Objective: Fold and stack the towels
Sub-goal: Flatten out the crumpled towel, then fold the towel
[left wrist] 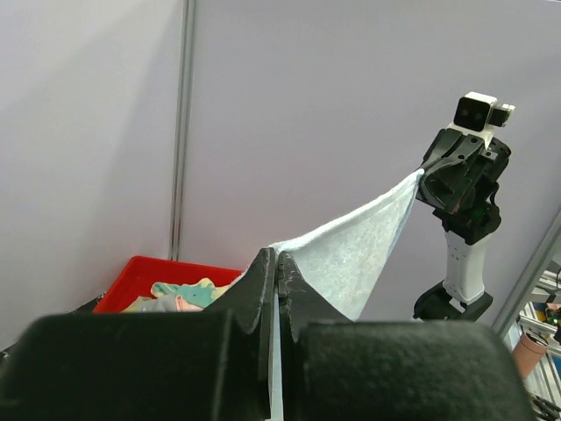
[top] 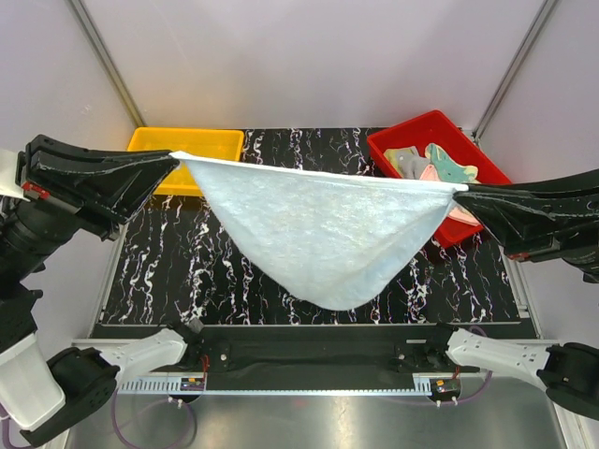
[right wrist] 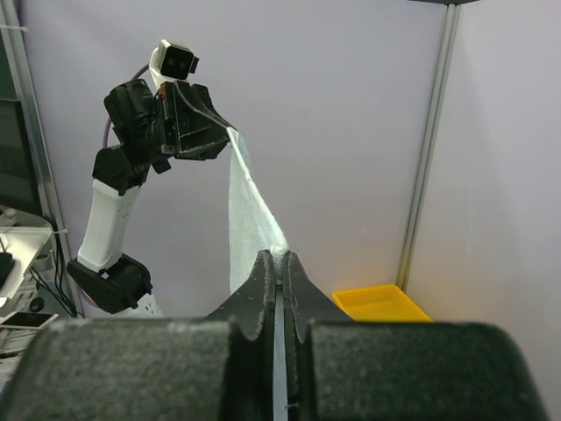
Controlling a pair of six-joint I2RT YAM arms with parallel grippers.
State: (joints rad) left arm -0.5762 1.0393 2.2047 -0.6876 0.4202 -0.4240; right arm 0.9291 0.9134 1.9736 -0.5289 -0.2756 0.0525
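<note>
At the left of the top view the left gripper [top: 174, 158] is clamped on one corner of the pale blue fluffy square towel [top: 323, 229], which hangs mid-frame over the black marbled tabletop [top: 178, 262], belly sagging. At the right, the right gripper [top: 459, 192] pinches the other corner beside the red plastic bin [top: 402, 129] of pastel towels [top: 435, 168]. Both holds look thin; pulled tighter, a corner could slip and the cloth drop crumpled
</note>
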